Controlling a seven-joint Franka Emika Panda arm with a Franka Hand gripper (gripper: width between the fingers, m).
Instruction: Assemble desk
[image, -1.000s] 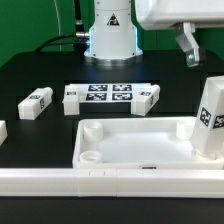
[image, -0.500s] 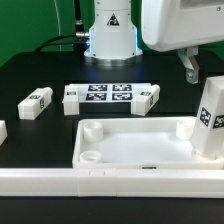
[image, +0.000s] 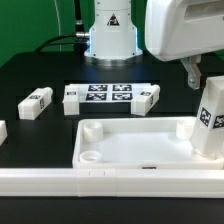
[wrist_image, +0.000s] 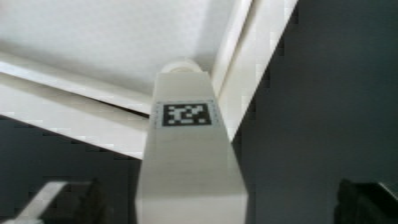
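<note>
The desk's white tabletop lies rim up at the front of the table, with round corner sockets. A white block leg with a tag stands upright at its corner on the exterior view's right. My gripper hangs open just above and behind that leg's top. In the wrist view the leg rises between my two dark fingers, apart from both, and the tabletop lies beyond it. Three more legs lie flat behind the tabletop.
The marker board lies between two of the flat legs, in front of the robot base. A long white rail runs along the front edge. Another white piece shows at the exterior view's left edge.
My gripper has come down toward the upright leg, its finger dropping lower in the exterior view. The jaws stayed open and no part moved.
</note>
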